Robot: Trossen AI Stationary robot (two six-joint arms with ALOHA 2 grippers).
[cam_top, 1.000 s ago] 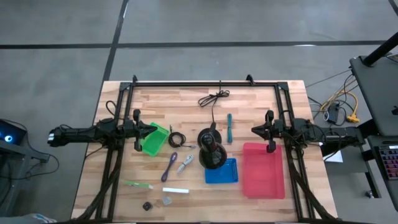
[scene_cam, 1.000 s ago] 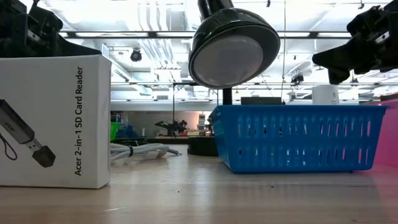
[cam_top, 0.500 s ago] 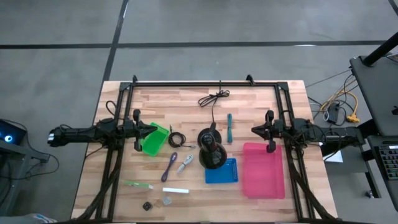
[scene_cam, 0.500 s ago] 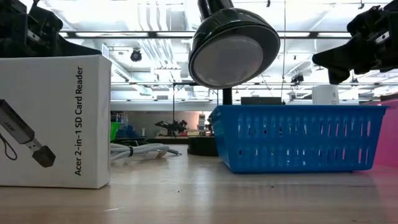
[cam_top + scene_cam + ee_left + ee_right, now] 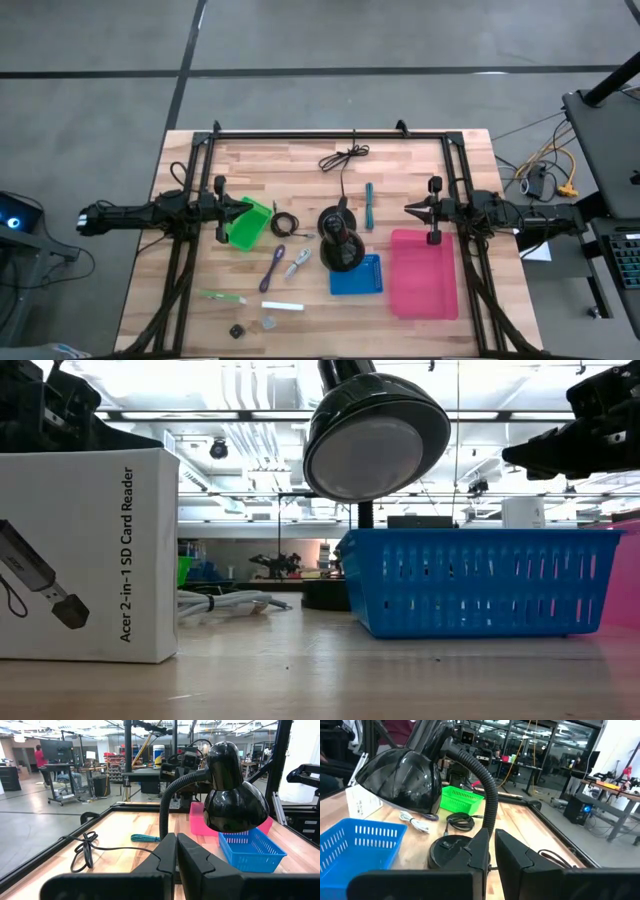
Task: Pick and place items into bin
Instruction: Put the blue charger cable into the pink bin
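Observation:
Small items lie loose on the wooden table: a teal cable bundle, a black cable coil (image 5: 287, 224), a purple cable bundle, a green stick (image 5: 220, 297), a white card-reader box on edge and two tiny cubes (image 5: 237, 330). Three bins stand there: green (image 5: 247, 222), blue (image 5: 357, 274) and pink (image 5: 424, 272). My left gripper (image 5: 250, 208) hovers level at the table's left side over the green bin, shut and empty (image 5: 176, 836). My right gripper (image 5: 408, 210) hovers level at the right side, just beyond the pink bin's far edge, shut and empty (image 5: 491, 832).
A black desk lamp (image 5: 340, 240) stands mid-table next to the blue bin, its long black cord (image 5: 345, 158) trailing to the far edge. A black frame (image 5: 330, 133) borders the table. In the low view a white card-reader box (image 5: 85, 555) stands close on the near left.
My right gripper has rolled about its own pointing line while staying in place; its fingers remain shut. Nothing on the table has moved.

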